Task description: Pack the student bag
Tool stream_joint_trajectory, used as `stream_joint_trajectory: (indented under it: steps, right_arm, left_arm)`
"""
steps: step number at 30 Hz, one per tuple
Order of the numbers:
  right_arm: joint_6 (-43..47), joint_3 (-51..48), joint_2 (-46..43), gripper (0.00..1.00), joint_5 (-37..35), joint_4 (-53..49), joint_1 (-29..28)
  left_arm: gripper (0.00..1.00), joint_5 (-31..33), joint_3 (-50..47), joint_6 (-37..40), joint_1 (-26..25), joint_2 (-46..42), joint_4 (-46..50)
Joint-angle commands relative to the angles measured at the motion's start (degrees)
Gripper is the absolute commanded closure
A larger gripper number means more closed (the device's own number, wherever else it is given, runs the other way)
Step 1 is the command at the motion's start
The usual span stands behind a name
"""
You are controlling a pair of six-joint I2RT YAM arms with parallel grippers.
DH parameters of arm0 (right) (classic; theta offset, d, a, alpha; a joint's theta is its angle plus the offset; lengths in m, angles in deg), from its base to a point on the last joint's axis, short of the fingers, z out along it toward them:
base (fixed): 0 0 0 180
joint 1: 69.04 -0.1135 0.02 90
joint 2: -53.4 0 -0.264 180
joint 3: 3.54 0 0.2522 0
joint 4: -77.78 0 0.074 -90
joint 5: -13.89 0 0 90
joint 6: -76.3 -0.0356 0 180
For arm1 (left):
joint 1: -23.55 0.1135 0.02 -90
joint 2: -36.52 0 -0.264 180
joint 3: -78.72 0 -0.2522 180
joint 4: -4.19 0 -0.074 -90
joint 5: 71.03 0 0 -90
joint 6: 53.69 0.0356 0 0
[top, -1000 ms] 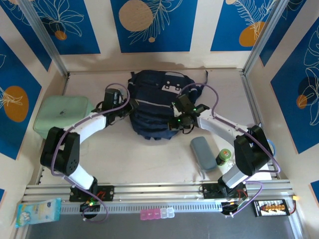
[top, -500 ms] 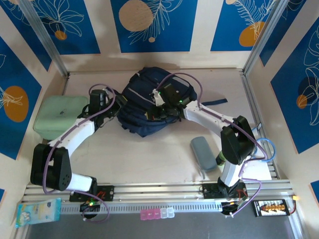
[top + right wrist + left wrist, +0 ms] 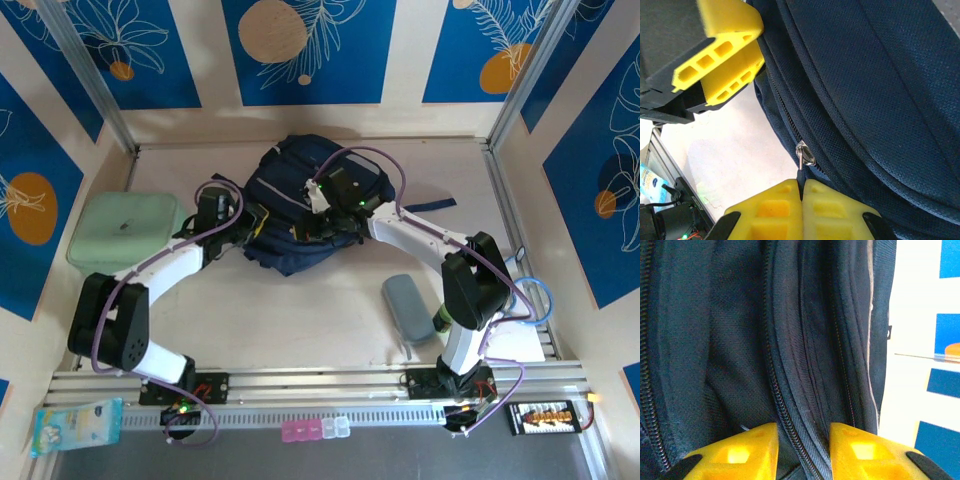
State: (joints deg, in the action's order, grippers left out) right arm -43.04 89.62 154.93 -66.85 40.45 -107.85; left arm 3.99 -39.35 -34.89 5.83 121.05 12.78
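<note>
1. The bag (image 3: 290, 165) lies slumped at the far middle of the surface (image 3: 300, 320), with an arm reaching in from each side.
2. The right claw (image 3: 801, 189) is clenched on the zip pull (image 3: 803, 154) along the bag's near edge. Its yellow fingers meet, with the pull's tab nipped between them.
3. The left claw (image 3: 802, 457) is pressed up to the bag's left side. Its fingers (image 3: 740, 455) stand partly apart, astride a zip ridge (image 3: 800, 440). Whether they pinch the fabric cannot be told.
4. From the right wrist, both of the left claw's fingers show just beside the bag's edge, near the zip pull.
5. A mint case (image 3: 125, 230) lies left of the bag, apart from it.
6. A grey pouch (image 3: 408, 305) lies near and to the right, beside the right arm.
</note>
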Motion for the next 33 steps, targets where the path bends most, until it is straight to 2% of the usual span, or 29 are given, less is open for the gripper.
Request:
stream_joint_trajectory:
  steps: [1, 6, 12, 18, 21, 26, 33]
  right_arm:
    - [1.76, 1.06, -0.49, 1.00, 1.27, 1.57, -0.81]
    - [6.43, 1.08, -1.38, 1.00, -6.08, -3.19, -2.47]
    - [10.46, -3.68, -5.56, 1.00, -15.27, -9.31, -3.31]
    - [7.25, -8.97, -8.81, 1.00, -20.81, -12.39, -4.21]
    - [5.36, -9.90, -8.59, 1.00, -27.33, -14.20, -3.92]
    - [3.33, -10.48, -7.85, 1.00, -33.65, -15.47, -0.57]
    - [5.76, -9.15, -5.68, 1.00, -33.16, -11.75, 7.05]
  left_arm:
    - [0.75, 0.66, 1.54, -2.45, -0.85, 1.37, -0.17]
    - [1.00, 2.03, 2.62, -1.11, -0.91, 1.26, 0.26]
    - [1.00, 4.78, 3.60, 1.38, -0.83, -1.91, 2.29]
    - [1.00, 6.20, 4.13, 2.50, -0.57, -4.07, 3.76]
    - [1.00, 5.91, 4.13, 2.80, -0.48, -4.23, 4.03]
    - [1.00, 4.81, 4.05, 3.65, -0.12, -4.83, 4.91]
    - [1.00, 4.72, 4.05, 6.18, 0.57, -6.31, 8.57]
